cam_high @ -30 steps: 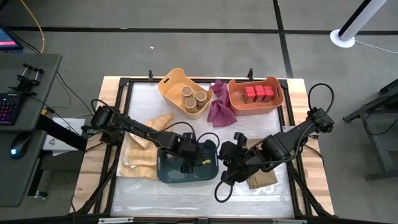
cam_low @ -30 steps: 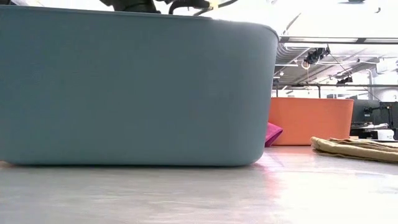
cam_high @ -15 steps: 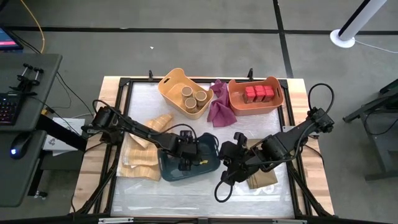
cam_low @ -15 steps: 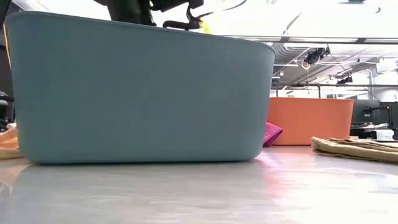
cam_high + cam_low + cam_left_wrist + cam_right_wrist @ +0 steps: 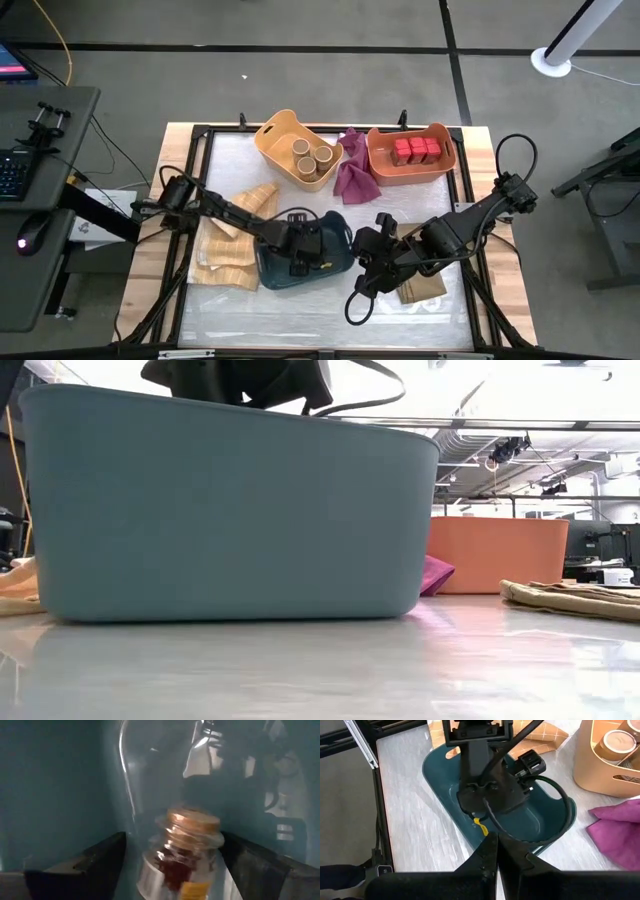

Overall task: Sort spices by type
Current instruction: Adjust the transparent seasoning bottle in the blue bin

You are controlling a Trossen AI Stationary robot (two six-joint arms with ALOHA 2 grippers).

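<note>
A small glass jar (image 5: 182, 855) with a brown cork top and red contents sits between the fingers of my left gripper (image 5: 298, 256), which reaches down inside the teal bin (image 5: 330, 262) at the table's middle. In the low view only the gripper's dark body (image 5: 240, 380) shows above the bin's rim (image 5: 230, 405). Tan cylinders (image 5: 312, 157) stand in the yellow-tan bin (image 5: 270, 135) at the far side. Red tins (image 5: 415, 150) sit in the orange bin (image 5: 445, 165). My right gripper (image 5: 366, 286) is shut and empty, right of the teal bin. My left gripper has the jar's glass body (image 5: 150, 870) between its two fingers (image 5: 250, 865), one on each side. The fingers slant down into the teal bin from above. The jar is on its side, cork pointing away from the gripper; whether it rests on the bin's floor is hidden.
A magenta cloth (image 5: 352, 178) lies between the two far bins. Folded tan cloths lie left of the teal bin (image 5: 232, 245) and under my right arm (image 5: 420, 288). The table's metal frame (image 5: 190, 200) runs round the work surface.
My left gripper has gone down deeper into the teal bin with the jar. The bin has slid a little toward the table's right edge and turned slightly on the table.
</note>
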